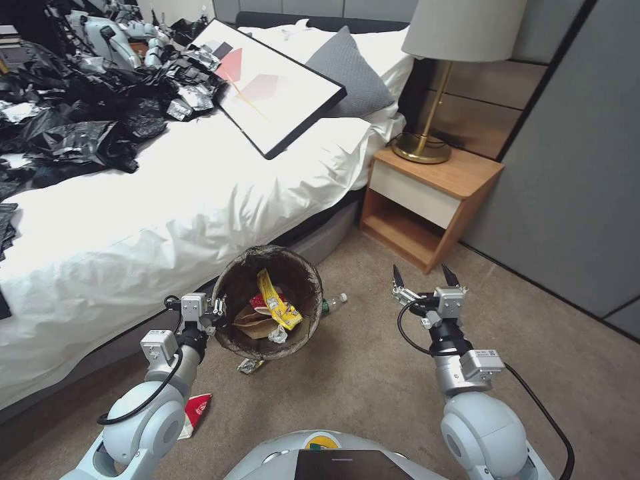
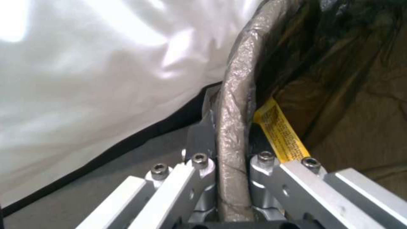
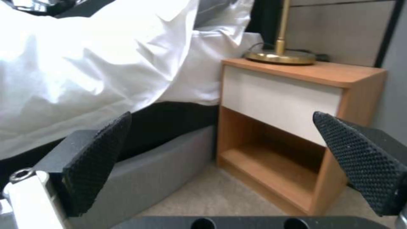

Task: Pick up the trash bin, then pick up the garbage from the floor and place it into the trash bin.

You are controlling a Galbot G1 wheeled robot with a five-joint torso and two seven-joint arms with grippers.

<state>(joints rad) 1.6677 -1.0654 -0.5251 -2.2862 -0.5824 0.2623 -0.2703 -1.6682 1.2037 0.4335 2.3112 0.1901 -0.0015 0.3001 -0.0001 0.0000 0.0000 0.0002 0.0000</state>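
- Left end effector (image 1: 215,312) is clamped on the near-left rim of the small round brownish-grey trash bin with dark liner (image 1: 230,283), held beside the bed (image 1: 133,220); the thin liner may slip and tilt the bin.
- Right end effector (image 1: 425,277) is wide open, holding nothing.
- Clear plastic bottle (image 1: 333,303) and red-and-white snack packet (image 1: 195,410) lie on the carpet floor (image 1: 360,380); reaching could spill the binned yellow wrapper (image 1: 277,303).

the clear bottle (image 1: 335,303) is mostly tucked behind the trash bin (image 1: 230,283), just the cap end pokes out. a crumpled wrapper (image 1: 249,365) peeks from under the bin's near edge, can't read it. the red-and-white packet (image 1: 195,411) on the floor is half covered by the left arm. the left claw (image 1: 215,312) fingertips are lost behind the bin rim. the lamp (image 1: 460,40) shade is cut by the top edge. in the left wrist view the yellow wrapper (image 2: 280,130) print is too blurry to read.
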